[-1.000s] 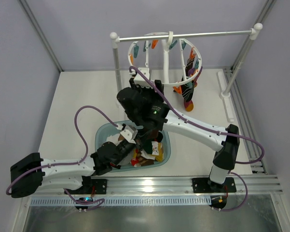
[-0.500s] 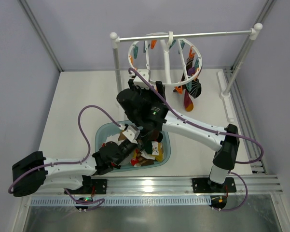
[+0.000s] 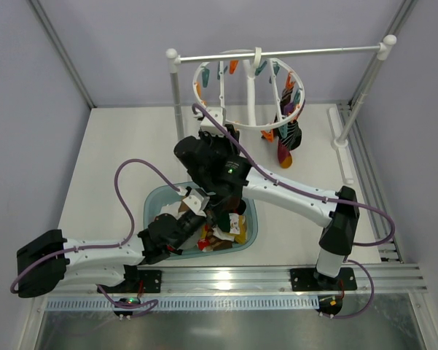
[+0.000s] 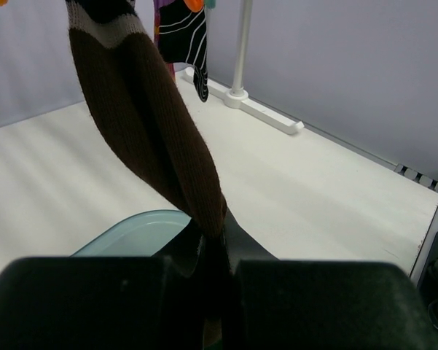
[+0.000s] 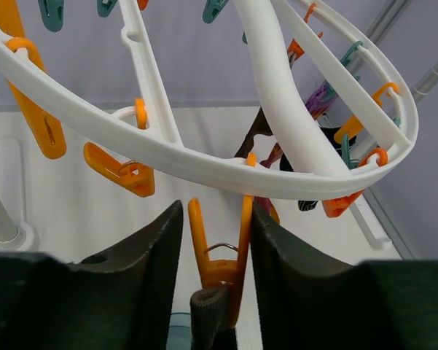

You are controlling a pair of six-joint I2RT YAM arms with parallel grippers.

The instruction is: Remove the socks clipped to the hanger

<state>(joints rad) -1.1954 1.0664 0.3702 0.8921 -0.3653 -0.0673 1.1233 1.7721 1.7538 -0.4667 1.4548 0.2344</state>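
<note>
- My left pincer (image 4: 211,271) sits nearest, low over the basin (image 4: 131,232), and is closed tight on the bottom end of the brown sock (image 4: 146,124).
- That sock runs taut, up and away from the pincer, to a pale band and dark stripes at the top of the left wrist view. Its upper end is out of sight there.
- From above, the basin stands on the desk (image 3: 116,146) just in front of my arm bases, with a heap of socks (image 3: 220,235) inside.
- My right pincer (image 5: 216,213) is farther out and raised, just under the near rim of the hanger (image 5: 167,154).
- Its two fingers (image 5: 153,270) flank an orange clip (image 5: 219,266) hanging from that rim and are still closing on the clip's two handles, one on each side.
- A dark strip of fabric (image 5: 210,315) is caught in the clip's jaws, below and between my fingers. I cannot tell whether it belongs to the brown sock.
- On the hanger's far right side, well apart from both pincers, more clipped socks (image 3: 288,138) hang down.
- The hanger hangs from the rail (image 3: 277,52) at the back of the desk.
</note>
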